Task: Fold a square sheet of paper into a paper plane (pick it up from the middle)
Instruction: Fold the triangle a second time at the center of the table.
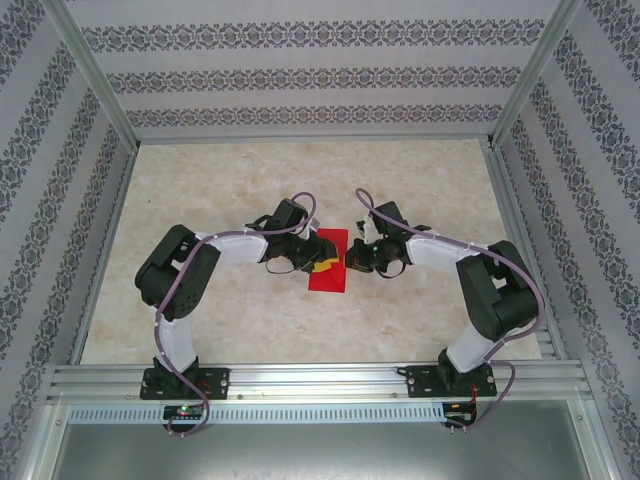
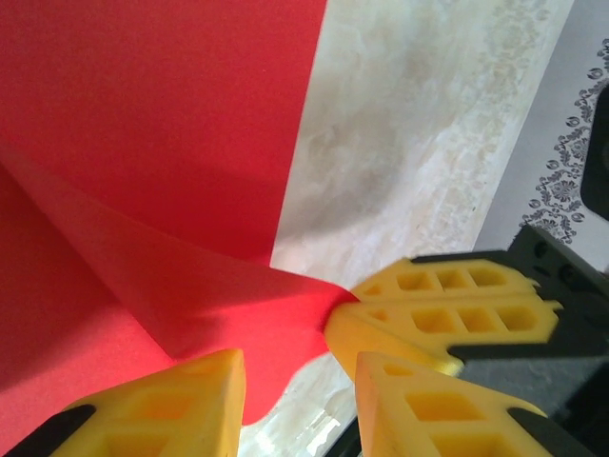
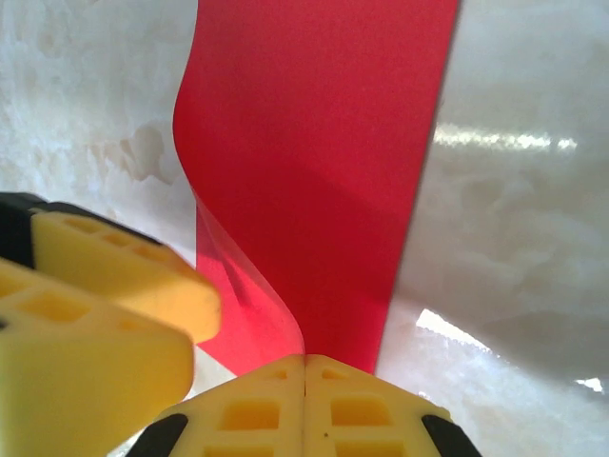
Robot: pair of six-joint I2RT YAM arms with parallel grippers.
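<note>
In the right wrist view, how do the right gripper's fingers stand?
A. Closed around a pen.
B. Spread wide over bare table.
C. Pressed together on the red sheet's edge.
C: on the right gripper the yellow fingers meet with no gap, and the red sheet runs into their seam.

marble-look tabletop (image 1: 300,180), patterned wallpaper walls (image 1: 300,80), aluminium frame (image 1: 300,378)

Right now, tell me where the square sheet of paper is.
In the top view the square sheet of paper lies on the table between the left gripper and the right gripper, whose jaws pinch its edge.
</note>
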